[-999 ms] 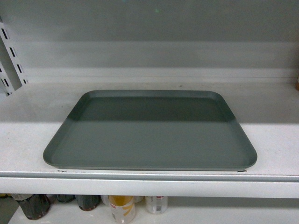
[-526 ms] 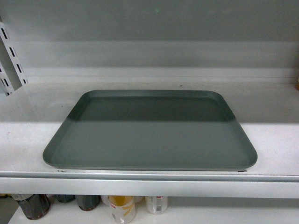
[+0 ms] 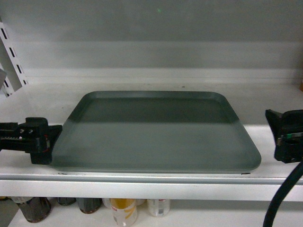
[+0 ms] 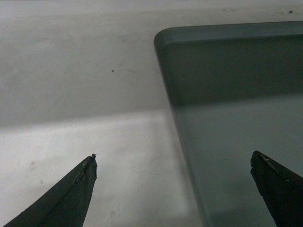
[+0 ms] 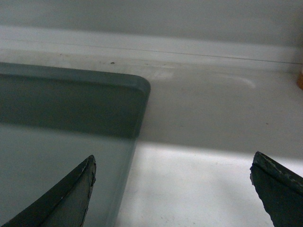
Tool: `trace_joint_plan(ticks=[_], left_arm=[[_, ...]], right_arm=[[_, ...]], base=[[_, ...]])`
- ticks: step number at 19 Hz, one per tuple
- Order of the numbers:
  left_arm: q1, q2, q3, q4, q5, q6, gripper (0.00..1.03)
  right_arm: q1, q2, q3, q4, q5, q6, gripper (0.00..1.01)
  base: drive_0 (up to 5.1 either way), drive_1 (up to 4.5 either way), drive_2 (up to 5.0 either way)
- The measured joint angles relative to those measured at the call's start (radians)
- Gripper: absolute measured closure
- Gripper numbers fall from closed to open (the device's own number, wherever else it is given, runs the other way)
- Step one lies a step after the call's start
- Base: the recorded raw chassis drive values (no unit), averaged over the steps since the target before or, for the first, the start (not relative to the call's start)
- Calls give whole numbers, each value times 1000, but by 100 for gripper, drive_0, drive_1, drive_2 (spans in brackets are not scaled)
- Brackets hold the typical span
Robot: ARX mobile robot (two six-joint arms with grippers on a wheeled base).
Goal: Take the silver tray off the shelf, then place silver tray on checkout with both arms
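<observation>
The dark grey-green tray (image 3: 156, 137) lies flat on the white shelf (image 3: 265, 101), its front rim close to the shelf's front lip. My left gripper (image 3: 51, 141) is level with the tray's front left edge and open. In the left wrist view the left gripper (image 4: 173, 158) straddles the rim of the tray (image 4: 236, 94), one jaw over the shelf (image 4: 71, 85), one over the tray. My right gripper (image 3: 277, 137) hangs open just off the tray's right edge. In the right wrist view the right gripper (image 5: 173, 161) spans the tray (image 5: 61, 109) and the shelf (image 5: 203, 118). The checkout is out of view.
Bottles and cans (image 3: 123, 210) stand on the lower shelf under the front lip. A slotted upright (image 3: 12, 56) rises at the far left. A thick black cable (image 3: 279, 203) hangs below the right gripper. The pale back panel (image 3: 156, 52) closes the rear.
Both grippers have come into the head view, one at each side of the tray. The tray has not moved.
</observation>
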Motion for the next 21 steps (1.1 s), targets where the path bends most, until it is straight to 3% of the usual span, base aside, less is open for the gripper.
trace_joint_plan(ticks=[6,9,14,16,21], left_arm=[[-59,84,113,-53,-31,-5,5],[-69,99,169,-98,-32,-21,5],[-82,146,245,-193,-42,-47,5],[-84,159,262,-230,-47,-54,5],[-83,185,311,-278,-51,-58,5]], right_arm=[[24,120,129,-37,-5,-12,3],[23,148,201,-110,-3,23,3],[20,196,315,-258,9,124,3],[15,212,346,-310,12,143,3],[18,229,414,-393,35,148,3]], base=[[0,0,0],[0,0,0],[0,0,0],[0,0,0],[0,0,0]])
